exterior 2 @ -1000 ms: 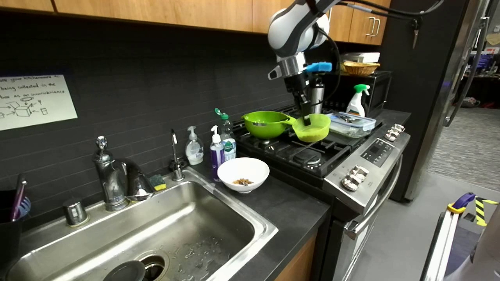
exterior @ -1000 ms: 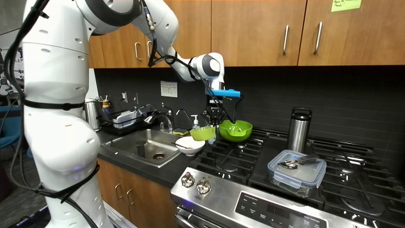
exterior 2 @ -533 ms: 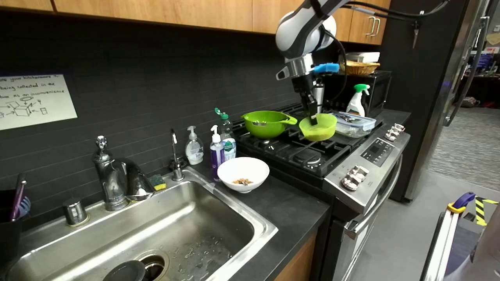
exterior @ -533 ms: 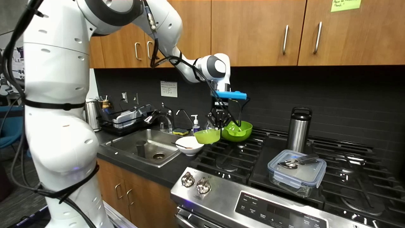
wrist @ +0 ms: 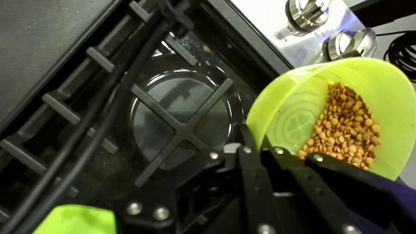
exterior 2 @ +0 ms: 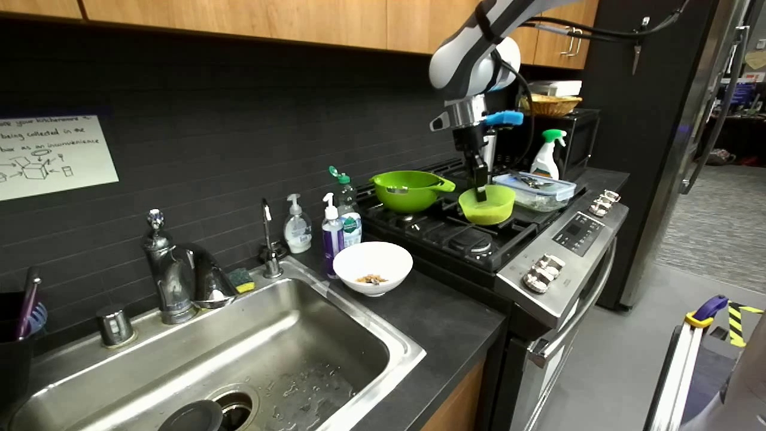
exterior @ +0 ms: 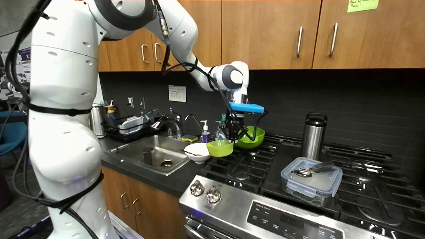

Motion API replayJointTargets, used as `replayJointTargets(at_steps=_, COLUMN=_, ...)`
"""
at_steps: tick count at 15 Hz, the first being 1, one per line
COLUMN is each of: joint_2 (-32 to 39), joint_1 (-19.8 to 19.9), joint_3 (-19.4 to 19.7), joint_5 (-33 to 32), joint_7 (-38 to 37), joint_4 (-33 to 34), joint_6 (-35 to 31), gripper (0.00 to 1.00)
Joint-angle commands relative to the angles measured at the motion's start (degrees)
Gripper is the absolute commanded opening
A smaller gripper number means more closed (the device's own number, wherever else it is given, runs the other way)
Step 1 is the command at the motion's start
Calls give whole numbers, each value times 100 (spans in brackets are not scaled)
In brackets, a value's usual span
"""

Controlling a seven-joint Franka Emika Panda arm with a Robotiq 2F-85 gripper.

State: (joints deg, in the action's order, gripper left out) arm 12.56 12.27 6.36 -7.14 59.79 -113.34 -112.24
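The small bowl [exterior 2: 488, 215] has sunk since half a second ago along with the gripper [wrist: 256, 146], whose fingers we see pinched tight over its rim; it lies from them toward the stove knobs [wrist: 310, 14], the larger green bowl [exterior 2: 413, 200] opposite, nearer the wall [exterior 2: 239, 120]

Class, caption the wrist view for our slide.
Claw gripping a lime-green bowl of lentils by its rim, with a gas burner in view.

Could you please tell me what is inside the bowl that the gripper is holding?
Inside the bowl, orange-brown, lentil-like pieces lie gathered to one side, and a clover mark shows on the bare bottom. The gripper hides part of the interior nearest it.
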Motion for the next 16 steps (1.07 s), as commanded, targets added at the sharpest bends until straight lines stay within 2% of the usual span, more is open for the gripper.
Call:
replayJointTargets(at_steps=1, joint_2=75, joint_1=139, joint_3=40, joint_5=307, joint_7=260, joint_4=-24, joint_6=-204, gripper=1)
replayJointTargets(at_steps=16, joint_2=618, joint_1=536, joint_3=85, joint_5=977, joint_7=292, joint_4=62, joint_6=-699, gripper=1)
